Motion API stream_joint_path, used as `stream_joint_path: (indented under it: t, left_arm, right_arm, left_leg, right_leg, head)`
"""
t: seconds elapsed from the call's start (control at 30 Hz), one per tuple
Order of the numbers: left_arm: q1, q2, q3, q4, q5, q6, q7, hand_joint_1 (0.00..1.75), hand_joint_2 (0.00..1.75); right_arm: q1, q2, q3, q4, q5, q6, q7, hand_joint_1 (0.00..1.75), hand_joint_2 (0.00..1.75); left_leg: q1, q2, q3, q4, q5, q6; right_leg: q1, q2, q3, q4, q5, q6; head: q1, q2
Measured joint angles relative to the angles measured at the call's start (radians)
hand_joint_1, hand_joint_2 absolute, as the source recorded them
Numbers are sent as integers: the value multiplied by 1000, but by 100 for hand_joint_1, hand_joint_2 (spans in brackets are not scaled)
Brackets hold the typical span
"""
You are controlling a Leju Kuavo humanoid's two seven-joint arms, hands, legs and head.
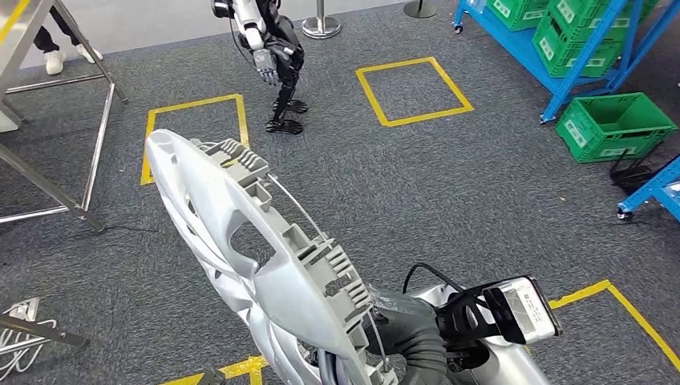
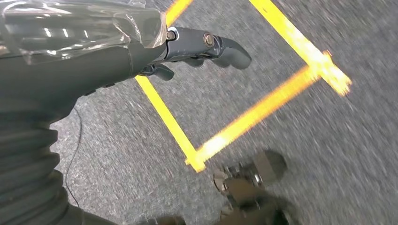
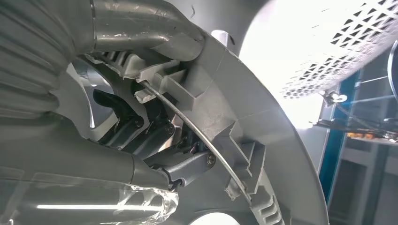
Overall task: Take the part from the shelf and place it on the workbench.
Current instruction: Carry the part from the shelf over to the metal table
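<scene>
The part is a large silver wheel cover with ribbed clips along its rim. It stands tilted on edge above the carpet, low in the middle of the head view. My right hand grips it from behind at its lower edge, and the cover hides most of the fingers. In the right wrist view the dark fingers reach through an opening in the part while the thumb lies over its rim. My left hand hangs over the floor, fingers loosely apart, holding nothing.
Another humanoid robot stands ahead on the grey carpet. Yellow taped squares mark the floor. Blue shelving with green crates lines the right side. A metal table frame stands at the left, and a post base at the back.
</scene>
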Motion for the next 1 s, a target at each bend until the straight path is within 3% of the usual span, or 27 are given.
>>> stream_joint_path:
  t: [0.03,0.1,0.17,0.23,0.27,0.3,0.37,0.4,0.43,0.47,0.53,0.57,0.63,0.7,0.77,0.8,0.83,0.9,0.97,1.0]
  left_arm:
    - [0,0,1,0,-1,0,0,0,175]
    - [1,-2,1,0,-3,1,0,0,175]
    - [-3,-8,2,-1,-9,1,2,0,175]
    - [-7,-13,2,-1,-17,0,7,0,175]
    - [-7,-16,2,-1,-20,0,11,0,175]
    - [-7,-18,1,-1,-22,0,16,0,175]
    - [-8,-20,1,-2,-24,0,21,0,175]
    - [-10,-19,2,-2,-25,0,23,0,175]
    - [-11,-17,2,-2,-26,0,24,0,175]
    - [-12,-15,2,-2,-28,0,25,0,175]
    - [-12,-14,3,-2,-32,-1,30,0,175]
    - [-12,-15,3,-3,-35,-1,33,0,175]
    - [-16,-16,6,-5,-40,-1,41,0,175]
    - [-25,-18,10,-9,-47,-1,49,0,175]
    - [-29,-19,15,-11,-52,-2,54,0,175]
    - [-28,-19,16,-11,-54,-2,56,0,175]
    - [-27,-18,17,-11,-55,-2,57,0,175]
    - [-28,-13,20,-11,-57,-2,58,0,175]
    - [-32,-6,23,-11,-60,-2,57,0,175]
    - [-34,-2,23,-11,-62,-3,57,0,175]
  right_arm:
    - [-1,2,1,0,-1,-2,2,175,175]
    - [-4,3,3,-1,-3,-3,4,175,175]
    - [-7,0,4,0,-6,-4,5,175,175]
    - [-7,-5,5,2,-10,-5,6,175,175]
    - [-6,-7,6,4,-11,-5,6,175,175]
    - [-7,-9,6,6,-13,-5,7,175,175]
    - [-9,-11,7,10,-16,-5,7,175,175]
    - [-11,-11,8,11,-17,-5,7,175,175]
    - [-12,-11,8,13,-18,-5,7,175,175]
    - [-13,-11,9,15,-19,-5,7,175,175]
    - [-14,-9,11,18,-23,-4,7,175,175]
    - [-16,-7,12,18,-27,-3,8,175,175]
    - [-20,-3,13,21,-37,0,8,175,175]
    - [-22,-1,14,24,-44,7,10,175,175]
    - [-22,0,16,30,-48,14,11,175,175]
    - [-22,0,18,33,-49,16,12,175,175]
    - [-22,0,19,35,-51,17,12,175,175]
    - [-23,0,19,38,-53,17,11,175,175]
    - [-23,0,19,41,-54,17,11,175,175]
    - [-23,0,19,43,-54,18,11,175,175]
  left_leg:
    - [2,-11,9,-13,7,5]
    - [11,-34,32,-46,24,12]
    - [19,-57,45,-65,35,11]
    - [24,-85,45,-65,36,7]
    - [27,-100,45,-63,35,3]
    - [31,-115,44,-61,34,-3]
    - [41,-145,41,-45,25,-22]
    - [44,-157,35,-31,18,-34]
    - [46,-168,26,-18,12,-44]
    - [47,-176,18,-9,8,-52]
    - [52,-191,7,-3,8,-61]
    - [55,-184,2,2,5,-65]
    - [57,-139,-26,57,-22,-69]
    - [54,-85,-91,184,-75,-67]
    - [51,-67,-147,286,-104,-59]
    - [47,-65,-149,287,-94,-51]
    - [39,-61,-129,247,-68,-39]
    - [13,-27,-59,115,-16,-10]
    - [-8,4,-19,34,1,10]
    - [-13,5,-16,24,-2,13]
  right_leg:
    - [0,-5,1,-3,-1,3]
    - [0,24,-4,19,-15,5]
    - [-6,76,-48,116,-55,3]
    - [-16,96,-111,235,-94,8]
    - [-23,97,-127,258,-95,18]
    - [-29,98,-123,240,-79,32]
    - [-45,112,-69,117,-21,66]
    - [-52,130,-44,63,1,76]
    - [-55,146,-30,34,11,76]
    - [-54,156,-29,31,11,68]
    - [-50,150,-34,40,9,47]
    - [-49,141,-33,39,9,40]
    - [-45,122,-29,38,7,28]
    - [-32,101,-27,37,3,21]
    - [-18,77,-25,37,-1,14]
    - [-12,65,-24,37,-3,10]
    - [-8,55,-21,37,-6,7]
    - [-2,35,-14,35,-10,2]
    - [-2,15,-10,28,-12,3]
    - [-3,4,-8,24,-12,4]
  head:
    - [-1,0]
    - [1,0]
    - [3,0]
    - [3,0]
    - [3,0]
    - [3,0]
    - [3,0]
    - [5,0]
    - [5,0]
    - [5,0]
    - [3,0]
    - [3,0]
    - [1,0]
    - [0,0]
    - [0,0]
    - [0,0]
    - [0,0]
    - [0,0]
    - [0,0]
    - [0,0]
